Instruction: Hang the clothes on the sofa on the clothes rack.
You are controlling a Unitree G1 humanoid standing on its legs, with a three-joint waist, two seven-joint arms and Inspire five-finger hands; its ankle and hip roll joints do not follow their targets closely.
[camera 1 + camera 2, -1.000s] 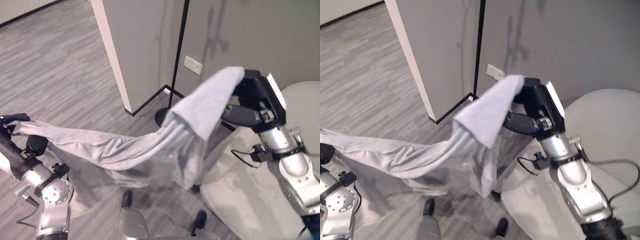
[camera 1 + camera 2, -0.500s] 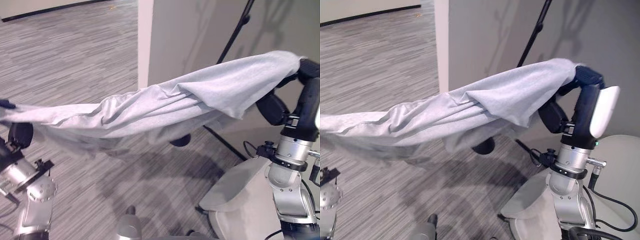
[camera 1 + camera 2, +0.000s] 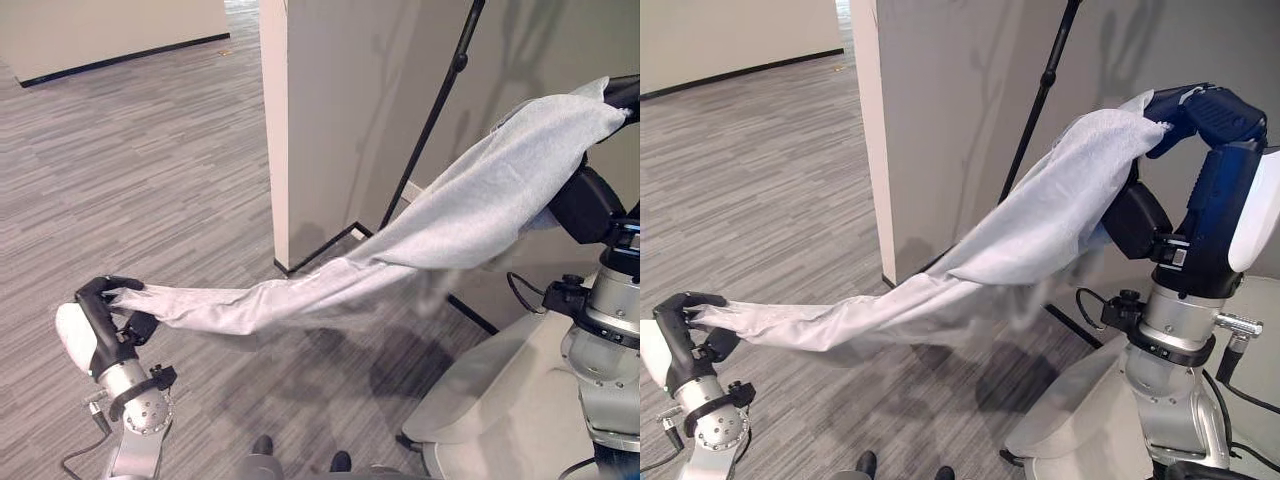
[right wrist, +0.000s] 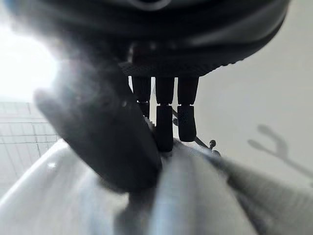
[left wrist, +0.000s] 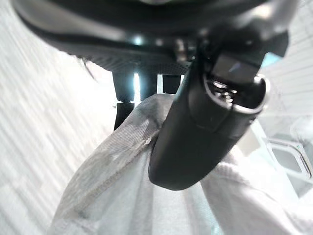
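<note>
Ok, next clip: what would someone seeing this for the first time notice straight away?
A long pale grey garment stretched through the air, sloping from the raised right robot hand at the upper right down to the left robot hand low at the left, each pinching one end. Behind it, a thin black rack pole leans before the grey wall, and a light sofa sits at the lower right.

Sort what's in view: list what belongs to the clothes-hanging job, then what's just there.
Job:
- grey garment, stretched between both hands
- left hand, shut on its low end
- right hand, shut on its high end
- black rack pole, by the wall
- pale sofa, beneath the right arm

Just there:
- wall corner
- wood-look floor
</note>
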